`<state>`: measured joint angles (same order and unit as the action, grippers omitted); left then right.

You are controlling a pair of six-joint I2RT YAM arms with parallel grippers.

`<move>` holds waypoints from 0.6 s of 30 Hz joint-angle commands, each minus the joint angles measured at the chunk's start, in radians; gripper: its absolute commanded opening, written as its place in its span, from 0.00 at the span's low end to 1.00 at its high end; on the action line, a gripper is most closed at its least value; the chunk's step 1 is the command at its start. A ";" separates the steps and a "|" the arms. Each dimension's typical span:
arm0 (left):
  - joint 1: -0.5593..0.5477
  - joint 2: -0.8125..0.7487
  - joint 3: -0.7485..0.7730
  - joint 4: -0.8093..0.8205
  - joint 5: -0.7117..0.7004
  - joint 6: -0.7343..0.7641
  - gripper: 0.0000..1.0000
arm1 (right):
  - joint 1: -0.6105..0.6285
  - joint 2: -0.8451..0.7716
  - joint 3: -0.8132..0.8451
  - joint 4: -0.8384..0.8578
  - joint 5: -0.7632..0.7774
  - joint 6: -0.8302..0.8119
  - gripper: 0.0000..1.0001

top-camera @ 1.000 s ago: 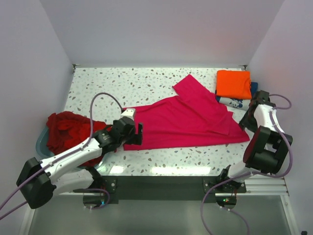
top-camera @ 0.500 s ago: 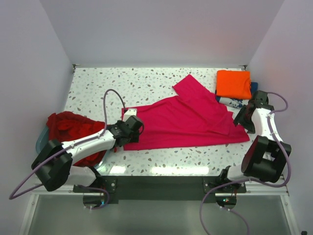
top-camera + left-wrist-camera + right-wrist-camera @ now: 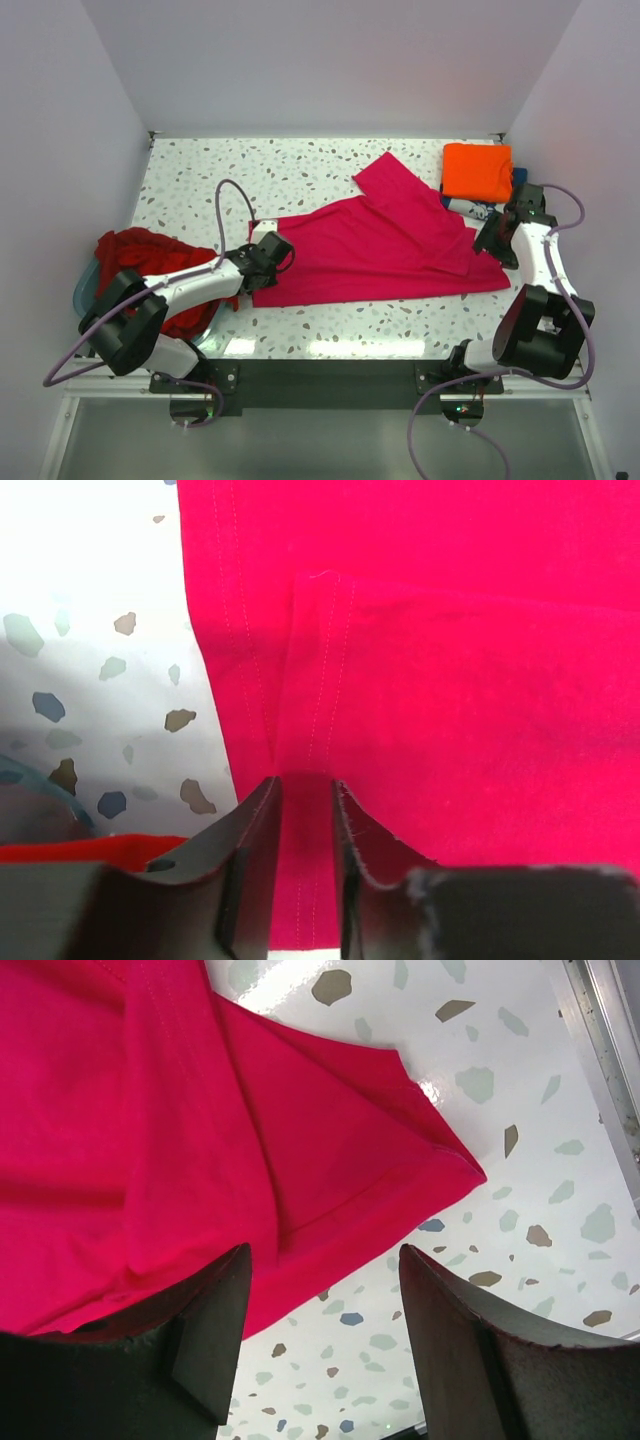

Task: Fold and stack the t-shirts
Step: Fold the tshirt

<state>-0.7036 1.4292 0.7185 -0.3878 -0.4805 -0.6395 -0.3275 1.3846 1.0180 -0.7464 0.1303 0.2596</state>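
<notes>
A magenta-pink t-shirt (image 3: pixel 390 240) lies spread out across the middle of the table. My left gripper (image 3: pixel 272 258) sits low at its left edge, jaws drawn narrow around a stitched strip of the cloth (image 3: pixel 450 680), with creases running into the left gripper (image 3: pixel 305 788). At the shirt's right corner my right gripper (image 3: pixel 492 238) hangs open. In the right wrist view that corner of the magenta shirt (image 3: pixel 150 1110) lies flat below the right gripper (image 3: pixel 325 1252), untouched. A folded orange t-shirt (image 3: pixel 478 170) rests on a navy one with white print (image 3: pixel 470 208) at the back right.
A pale blue tub (image 3: pixel 84 292) at the near left holds crumpled dark red t-shirts (image 3: pixel 140 258). White walls close in the speckled table (image 3: pixel 250 170) on the left, back and right. The left arm's cable (image 3: pixel 225 195) loops over the table.
The left gripper slid forward onto the magenta shirt's left edge and its jaws closed in on the cloth. The right gripper shifted slightly away from the shirt's right corner, still open.
</notes>
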 commanded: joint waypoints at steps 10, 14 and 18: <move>0.035 0.007 -0.005 0.052 -0.047 0.011 0.27 | 0.015 -0.025 -0.010 0.012 -0.029 -0.023 0.64; 0.047 0.000 -0.005 0.061 -0.038 0.021 0.30 | 0.018 -0.025 -0.010 0.010 -0.031 -0.023 0.64; 0.056 0.036 -0.002 0.072 -0.020 0.034 0.31 | 0.019 -0.025 -0.009 0.009 -0.032 -0.025 0.64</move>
<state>-0.6598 1.4502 0.7177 -0.3607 -0.4885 -0.6292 -0.3130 1.3846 1.0092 -0.7471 0.1120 0.2493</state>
